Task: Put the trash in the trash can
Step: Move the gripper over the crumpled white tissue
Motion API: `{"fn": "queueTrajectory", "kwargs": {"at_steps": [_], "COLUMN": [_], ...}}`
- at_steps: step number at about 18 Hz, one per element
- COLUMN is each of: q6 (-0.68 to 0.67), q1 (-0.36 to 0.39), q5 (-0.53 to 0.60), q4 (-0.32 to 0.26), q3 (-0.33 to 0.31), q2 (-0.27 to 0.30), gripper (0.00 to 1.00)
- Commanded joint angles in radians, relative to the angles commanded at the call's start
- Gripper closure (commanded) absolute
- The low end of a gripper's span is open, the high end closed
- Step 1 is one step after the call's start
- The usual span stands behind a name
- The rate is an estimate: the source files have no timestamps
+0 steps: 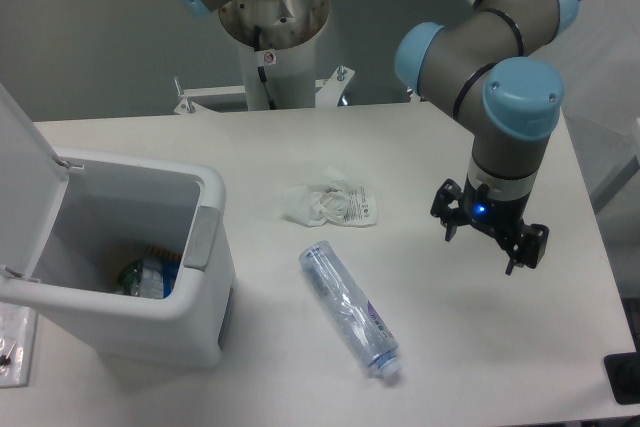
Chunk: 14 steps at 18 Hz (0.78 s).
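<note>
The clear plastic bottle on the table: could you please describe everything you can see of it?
The clear crinkled plastic bottle lies on its side on the white table, running diagonally, its white cap at the end nearest the camera and its base pointing up-left. Its walls look dented and see-through, with a faint bluish label strip. Nothing touches it but the table: it lies apart from the crumpled white wrapper, right of the open white bin, and away from the empty end effector.

White wrapper [331, 204] and clear bottle [349, 310] on table [420, 147], open-lidded trash can [130, 262] left, end effector [489, 240] empty, right.
</note>
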Motion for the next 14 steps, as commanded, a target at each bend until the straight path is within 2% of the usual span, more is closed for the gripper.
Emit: {"fn": "queueTrajectory", "kwargs": {"at_steps": [8, 12, 14], "q6": [-0.014, -0.014, -0.012], "q1": [-0.029, -0.083, -0.101], "q5": [0.002, -0.008, -0.008], "q4": [0.017, 0.023, 0.020], "q3": [-0.130, -0.248, -0.285], "q2": [0.080, 0.138, 0.161], "gripper": [0.00, 0.00, 0.00]}}
